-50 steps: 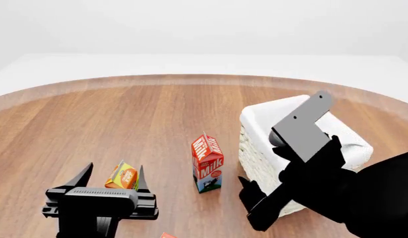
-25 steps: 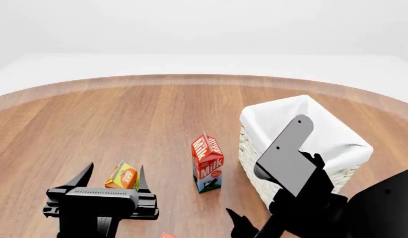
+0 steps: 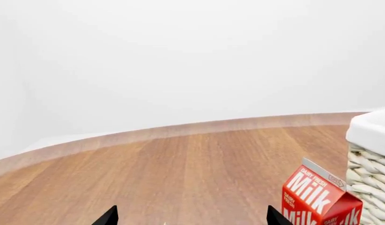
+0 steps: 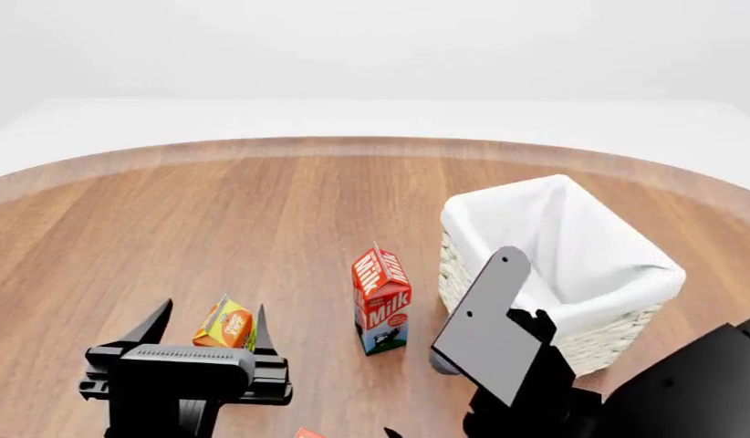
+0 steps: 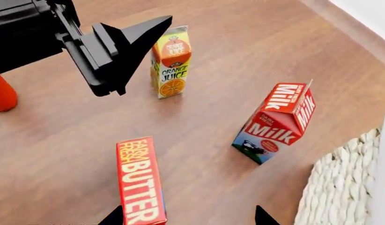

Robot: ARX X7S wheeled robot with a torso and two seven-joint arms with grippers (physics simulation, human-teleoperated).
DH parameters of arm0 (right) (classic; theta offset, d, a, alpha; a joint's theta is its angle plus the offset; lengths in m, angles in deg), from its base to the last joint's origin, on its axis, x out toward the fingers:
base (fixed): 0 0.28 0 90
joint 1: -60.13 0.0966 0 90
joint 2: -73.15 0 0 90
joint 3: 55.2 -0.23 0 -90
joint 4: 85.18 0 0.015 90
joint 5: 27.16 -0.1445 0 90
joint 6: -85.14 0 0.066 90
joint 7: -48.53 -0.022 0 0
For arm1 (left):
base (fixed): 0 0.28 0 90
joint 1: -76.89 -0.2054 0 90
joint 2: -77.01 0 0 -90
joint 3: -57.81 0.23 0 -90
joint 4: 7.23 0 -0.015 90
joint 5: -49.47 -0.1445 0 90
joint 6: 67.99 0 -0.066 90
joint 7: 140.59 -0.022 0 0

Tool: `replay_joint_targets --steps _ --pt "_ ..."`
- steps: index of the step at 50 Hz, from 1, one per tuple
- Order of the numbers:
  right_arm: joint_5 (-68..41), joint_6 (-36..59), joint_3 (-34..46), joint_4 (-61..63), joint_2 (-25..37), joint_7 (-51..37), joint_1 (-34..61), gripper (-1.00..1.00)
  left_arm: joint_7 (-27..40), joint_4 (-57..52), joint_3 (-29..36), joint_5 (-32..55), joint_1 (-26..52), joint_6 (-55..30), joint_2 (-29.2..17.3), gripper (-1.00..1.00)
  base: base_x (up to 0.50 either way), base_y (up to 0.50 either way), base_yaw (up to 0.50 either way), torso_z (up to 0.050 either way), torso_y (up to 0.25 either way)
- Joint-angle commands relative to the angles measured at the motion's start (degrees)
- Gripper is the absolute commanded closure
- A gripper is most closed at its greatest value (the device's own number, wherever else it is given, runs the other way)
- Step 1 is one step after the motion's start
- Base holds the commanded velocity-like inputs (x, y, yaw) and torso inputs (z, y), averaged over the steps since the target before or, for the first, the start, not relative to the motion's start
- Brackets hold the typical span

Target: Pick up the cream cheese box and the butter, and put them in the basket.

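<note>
Orange-red butter (image 5: 140, 180): lies flat on the bench (image 4: 290, 210), nearest the robot, just off the right hand's tips.
Right hand (image 5: 187, 216): spread wide, empty, poised beside the butter.
Left hand (image 4: 204, 326): open, empty, near the orange juice carton (image 4: 225, 323).
Milk carton (image 4: 381, 300): upright, between butter and basket.
Basket (image 4: 619, 283): farthest, right side, liner visible.
Cream cheese box: not visible.
Risk: off-centre closing could skid the butter; the carry could topple the milk carton.
</note>
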Motion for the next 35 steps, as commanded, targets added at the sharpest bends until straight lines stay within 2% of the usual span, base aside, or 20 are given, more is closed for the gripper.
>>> replay_joint_targets --steps 1,15,35 --pt "2.38 0.24 1.79 0.92 -3.52 -0.04 -1.45 -1.0 0.15 0.03 0.12 0.04 -0.04 0.19 -0.12 -1.0 0.0 0.0 0.0 0.0 0.0" --pt "9.87 2.67 4.0 -1.38 -8.2 3.06 -3.38 -1.0 0.32 -0.15 0.15 0.34 0.01 0.12 -0.3 -1.0 0.0 0.0 0.0 0.0 0.0" --pt "15.5 3.0 6.28 -4.34 -11.72 6.02 -5.89 -1.0 0.6 -0.35 0.22 0.69 0.09 0.05 -0.54 -1.0 0.0 0.0 0.0 0.0 0.0"
